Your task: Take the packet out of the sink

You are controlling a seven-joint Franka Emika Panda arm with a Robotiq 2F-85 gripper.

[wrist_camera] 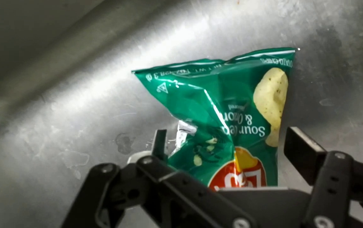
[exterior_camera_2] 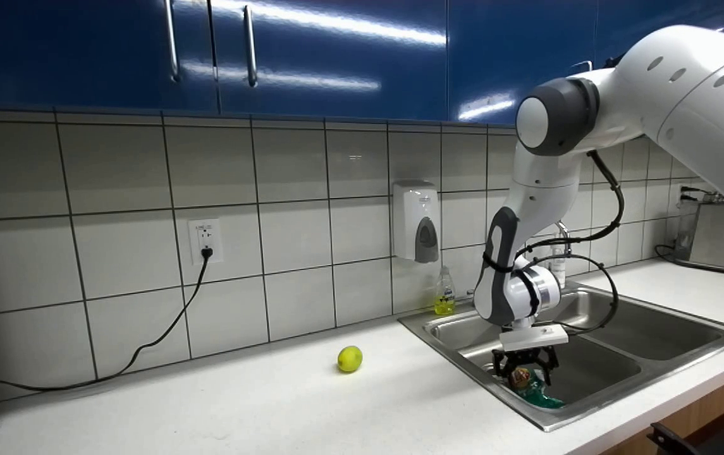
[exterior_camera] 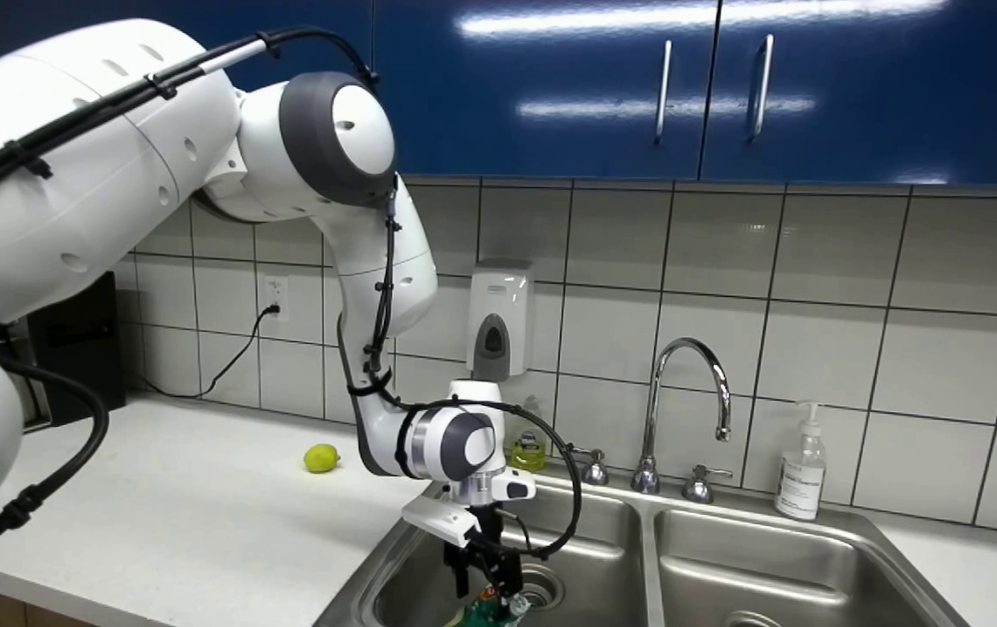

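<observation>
The packet is a green chip bag (wrist_camera: 219,95) with a red and yellow logo. It lies in the metal sink (exterior_camera_2: 472,373), in the basin nearer the lemon. It also shows in both exterior views, low in the basin (exterior_camera: 485,612) and partly behind the fingers (exterior_camera_2: 540,395). My gripper (wrist_camera: 230,148) is open above the packet, with a finger on either side of it. Steel shows between the right finger and the bag. The gripper body hides the bag's near end in the wrist view. In both exterior views the gripper (exterior_camera: 486,585) points down into the basin (exterior_camera_2: 525,374).
The sink's divider (exterior_camera: 650,557) and raised rim surround the basin. A faucet (exterior_camera: 650,409), a yellow soap bottle (exterior_camera: 528,448) and a white pump bottle (exterior_camera: 801,475) stand behind it. A lemon (exterior_camera_2: 349,359) lies on the white counter (exterior_camera_2: 260,404). A dispenser (exterior_camera_2: 415,221) hangs on the wall.
</observation>
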